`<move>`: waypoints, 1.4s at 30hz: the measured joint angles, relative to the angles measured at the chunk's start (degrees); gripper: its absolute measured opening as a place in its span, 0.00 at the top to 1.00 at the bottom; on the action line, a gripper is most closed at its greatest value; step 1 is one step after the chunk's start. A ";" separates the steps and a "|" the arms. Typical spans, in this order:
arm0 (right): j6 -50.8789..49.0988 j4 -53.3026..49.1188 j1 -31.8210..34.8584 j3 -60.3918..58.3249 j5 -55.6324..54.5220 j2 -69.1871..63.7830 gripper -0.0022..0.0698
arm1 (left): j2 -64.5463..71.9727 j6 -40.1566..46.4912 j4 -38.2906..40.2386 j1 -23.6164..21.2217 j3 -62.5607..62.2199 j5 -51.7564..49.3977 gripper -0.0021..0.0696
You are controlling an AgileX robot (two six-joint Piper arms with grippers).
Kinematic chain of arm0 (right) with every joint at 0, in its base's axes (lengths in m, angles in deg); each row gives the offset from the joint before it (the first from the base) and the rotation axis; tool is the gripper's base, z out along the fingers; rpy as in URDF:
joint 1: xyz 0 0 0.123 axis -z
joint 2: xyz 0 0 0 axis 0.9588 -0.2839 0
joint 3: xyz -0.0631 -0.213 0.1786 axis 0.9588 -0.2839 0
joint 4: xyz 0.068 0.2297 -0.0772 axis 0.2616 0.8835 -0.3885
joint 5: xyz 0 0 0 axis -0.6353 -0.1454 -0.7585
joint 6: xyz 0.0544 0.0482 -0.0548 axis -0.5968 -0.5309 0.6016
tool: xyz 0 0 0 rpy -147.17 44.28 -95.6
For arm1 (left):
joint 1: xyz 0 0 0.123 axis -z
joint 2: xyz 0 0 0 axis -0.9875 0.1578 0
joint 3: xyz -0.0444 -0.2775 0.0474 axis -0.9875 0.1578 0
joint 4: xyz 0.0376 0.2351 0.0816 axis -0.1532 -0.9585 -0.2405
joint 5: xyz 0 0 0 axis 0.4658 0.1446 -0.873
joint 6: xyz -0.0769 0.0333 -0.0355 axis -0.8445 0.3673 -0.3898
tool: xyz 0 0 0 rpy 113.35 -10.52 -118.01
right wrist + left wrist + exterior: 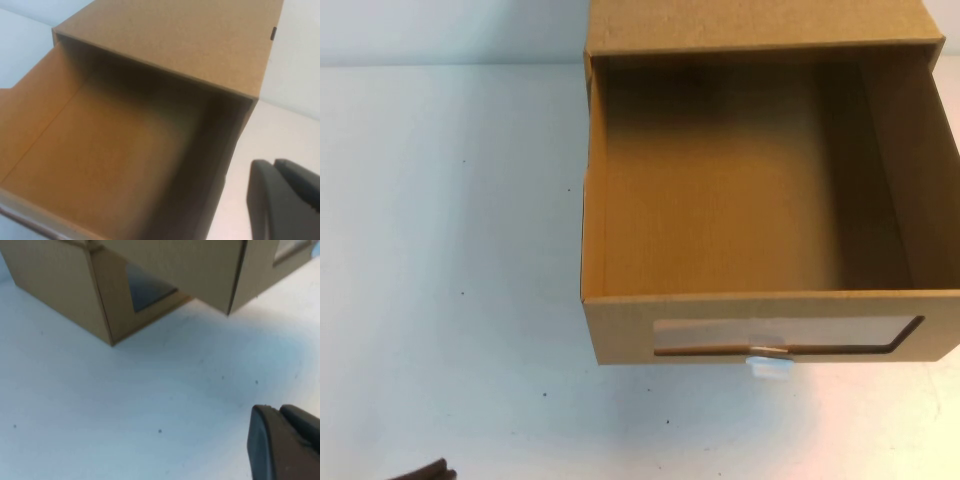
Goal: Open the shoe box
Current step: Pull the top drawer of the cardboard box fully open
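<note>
Pressed together, the right hand (pixel 274 165) hangs just beside the pulled-out shoe box drawer (pixel 100 150) wall, while the left hand (pixel 279 412), likewise pressed together, faces open worktop (pixel 150 400) short of the box corner (pixel 111 342).

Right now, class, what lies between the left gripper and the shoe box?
Only bare white table, seen in the left wrist view, separates the left gripper from the shoe box. The right gripper hovers beside it.

My right tool (pixel 276 167), dark, its fingers pressed together, hangs just beside the brown cardboard shoe box (pixel 170 45). The box's drawer (pixel 100 165) stands pulled out, inner floor showing, on the pale tabletop (pixel 252 132).
</note>
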 joint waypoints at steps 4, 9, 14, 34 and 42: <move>0.00 0.21 0.00 0.00 0.00 0.00 0.99 | 0.00 0.00 -0.09 0.00 1.62 -0.22 0.98; 0.00 0.67 0.00 0.00 0.00 0.00 0.99 | 0.00 0.00 -0.09 0.00 1.79 -1.49 0.98; -0.08 1.05 0.00 0.00 0.00 0.00 0.99 | 0.00 0.00 -0.09 0.00 1.79 -2.42 0.98; -0.21 2.38 0.00 0.00 0.00 0.00 0.99 | 0.00 0.00 -0.09 0.00 1.79 -2.55 0.98; -0.32 -0.61 13.54 -9.96 -8.98 1.52 0.99 | 0.00 0.00 -0.09 0.00 1.79 -2.64 0.98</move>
